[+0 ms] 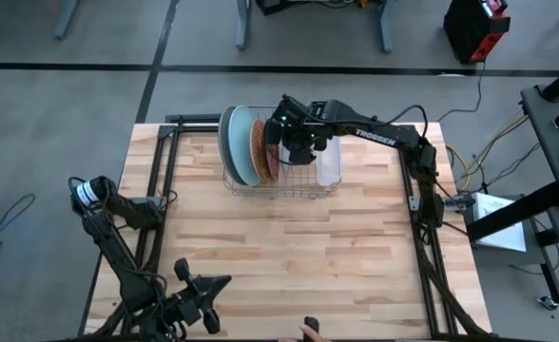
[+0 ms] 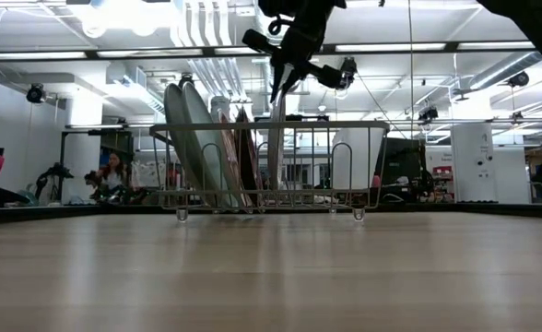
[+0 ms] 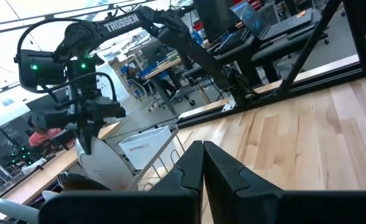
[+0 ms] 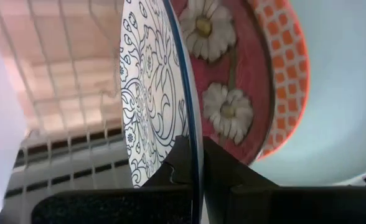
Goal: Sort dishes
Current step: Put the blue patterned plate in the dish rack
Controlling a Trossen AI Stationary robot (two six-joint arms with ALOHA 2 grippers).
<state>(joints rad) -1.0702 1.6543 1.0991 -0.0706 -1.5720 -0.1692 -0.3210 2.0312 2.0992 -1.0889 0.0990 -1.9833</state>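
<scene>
Two arms on high view: right gripper [image 1: 281,139] reaches over the wire rack [image 1: 281,185] at the table's [image 1: 289,256] far edge, left gripper [image 1: 224,281] parked near edge, fingers closed, empty.
Low view: plates stand on edge, upright.
Right wrist: fingers pinch the silvery-white patterned plate [image 4: 152,93] rim, dark red plate [image 4: 223,74] just beside, orange-and-white plate [image 4: 282,68], pale blue plate [image 4: 338,87] beyond.
</scene>
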